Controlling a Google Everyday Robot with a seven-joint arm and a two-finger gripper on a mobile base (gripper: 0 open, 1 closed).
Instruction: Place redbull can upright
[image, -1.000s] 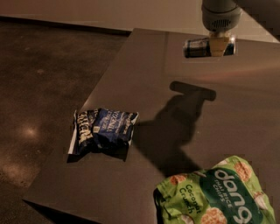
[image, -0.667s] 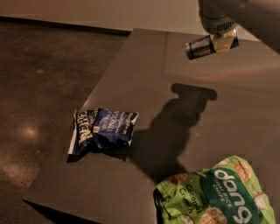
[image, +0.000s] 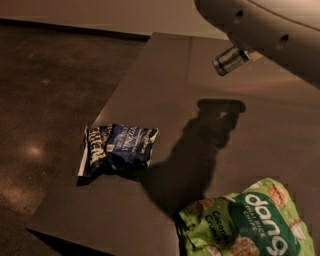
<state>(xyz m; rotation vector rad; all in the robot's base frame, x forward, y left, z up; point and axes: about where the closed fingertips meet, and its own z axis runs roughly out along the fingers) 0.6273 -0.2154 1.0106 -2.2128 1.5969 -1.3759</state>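
The redbull can (image: 230, 60) is a slim silver and blue can. It hangs in the air over the far right of the dark table (image: 170, 80), tilted, with its silver end pointing down and to the left. My gripper (image: 251, 54) is shut on the can's far end and is mostly hidden behind my pale arm (image: 270, 25), which fills the top right corner. The shadow of the can and gripper (image: 220, 107) falls on the table below.
A dark blue snack bag (image: 120, 147) lies near the table's left edge. A green "dang" coconut chips bag (image: 247, 222) lies at the front right. The table's left edge runs diagonally, with dark speckled floor (image: 45, 100) beyond it.
The can has tipped from level to slanting, its free end now lower. The arm has swung in and now covers the top right corner and most of the gripper.
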